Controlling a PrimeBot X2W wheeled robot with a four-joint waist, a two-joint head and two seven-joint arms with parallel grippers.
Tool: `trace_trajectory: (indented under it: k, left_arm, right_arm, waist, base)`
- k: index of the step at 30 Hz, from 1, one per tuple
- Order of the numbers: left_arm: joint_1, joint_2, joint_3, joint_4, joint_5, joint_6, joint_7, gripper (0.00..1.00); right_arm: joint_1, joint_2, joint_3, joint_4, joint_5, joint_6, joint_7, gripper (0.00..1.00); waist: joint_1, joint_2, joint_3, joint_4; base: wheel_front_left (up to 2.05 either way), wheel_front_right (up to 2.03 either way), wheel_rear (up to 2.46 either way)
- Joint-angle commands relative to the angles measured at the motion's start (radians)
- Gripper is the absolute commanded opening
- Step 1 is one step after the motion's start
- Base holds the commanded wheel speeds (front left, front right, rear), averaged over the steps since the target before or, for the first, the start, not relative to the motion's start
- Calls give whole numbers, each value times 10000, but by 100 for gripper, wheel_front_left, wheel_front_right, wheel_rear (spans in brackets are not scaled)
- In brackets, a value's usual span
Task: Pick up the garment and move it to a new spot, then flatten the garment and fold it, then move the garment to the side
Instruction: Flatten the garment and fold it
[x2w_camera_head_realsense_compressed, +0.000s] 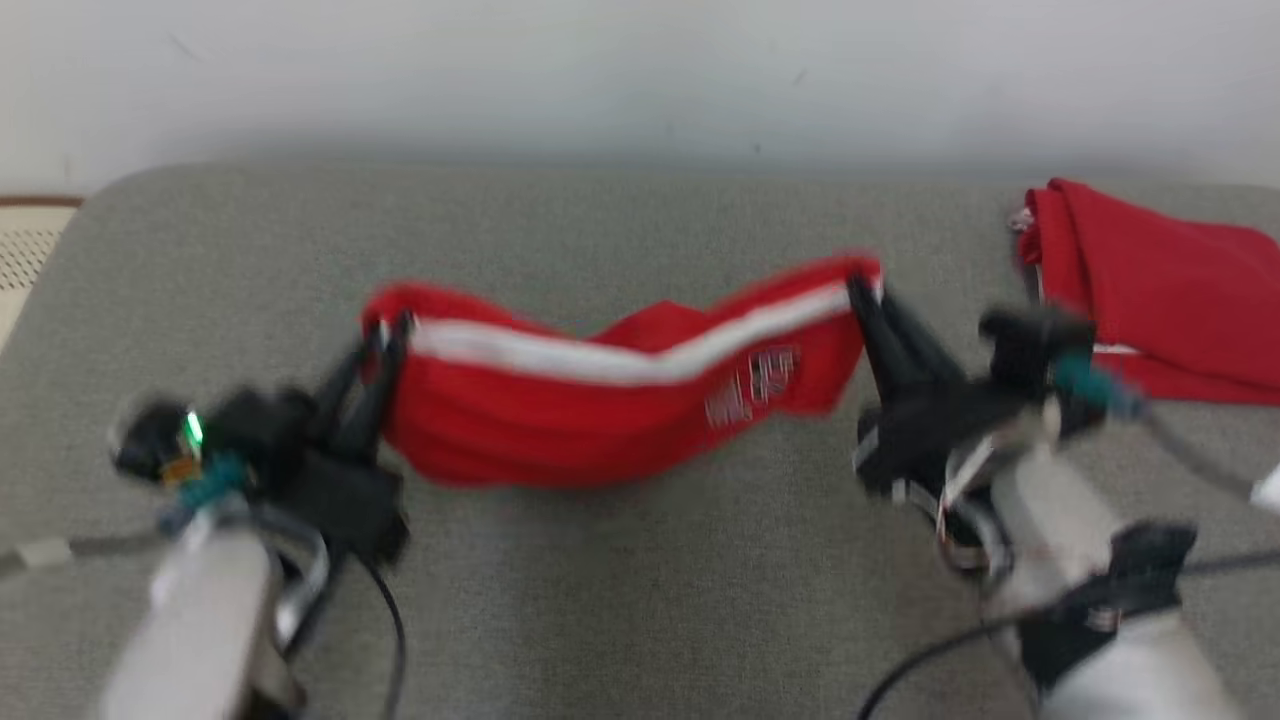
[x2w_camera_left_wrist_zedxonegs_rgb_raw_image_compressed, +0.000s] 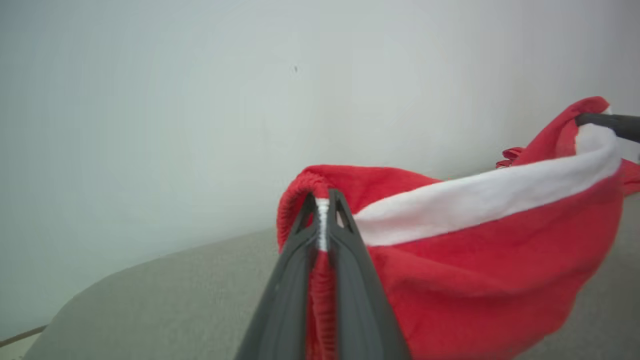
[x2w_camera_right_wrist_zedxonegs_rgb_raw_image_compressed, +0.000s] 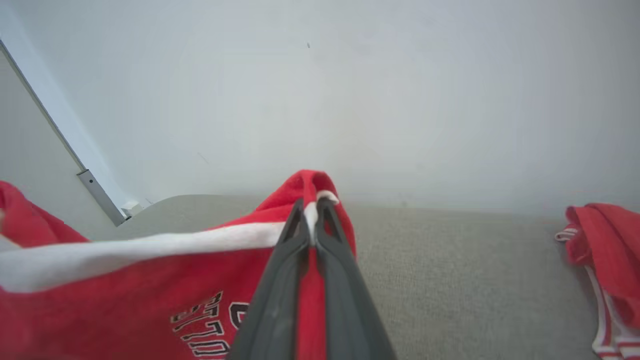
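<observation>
Item: red garment (x2w_camera_head_realsense_compressed: 600, 420), white stripe along the upper edge, printed lettering near its right end; hangs in a sagging span over the middle of the grey padded table (x2w_camera_head_realsense_compressed: 640, 600)
Left gripper (x2w_camera_head_realsense_compressed: 385, 335): fingers pressed together, pinching the garment's left end at the stripe
Right gripper (x2w_camera_head_realsense_compressed: 862, 290): fingers pressed together, pinching the right end
Second red garment (x2w_camera_head_realsense_compressed: 1160, 300): lies at the table's far right, apart from the first

The red garment (x2w_camera_right_wrist_zedxonegs_rgb_raw_image_compressed: 100, 300) bears dark-edged white letters (x2w_camera_right_wrist_zedxonegs_rgb_raw_image_compressed: 202, 325), partly cut off, seemingly "STO".
</observation>
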Motion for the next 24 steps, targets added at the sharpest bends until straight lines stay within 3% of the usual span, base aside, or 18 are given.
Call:
trace_trajectory:
  k: [1,11,16,24]
  left_arm:
    - [-356,147,13,60,90,-44,-4,0]
    - [-6455,984,-875,1755,-1004,-199,913,0]
    - [-8978,997,-1357,3292,-1923,-203,880,0]
    - [-11328,632,-1954,5155,-2647,-207,351,0]
  right_arm:
    - [-378,-64,1,59,43,1,-26,0]
    - [-6371,443,-436,2806,1941,1,591,0]
    - [-8586,857,-1076,4464,2791,1,542,0]
    - [-10864,1077,-1377,6412,2625,1,-191,0]
  waist:
    - [-1,-1,696,-233]
    - [-1,-1,2740,-516]
    - [-1,-1,3150,-615]
    - [-1,-1,3305,-746]
  base:
    - [0,0,0]
    - [0,0,0]
    - [0,0,0]
    - [0,0,0]
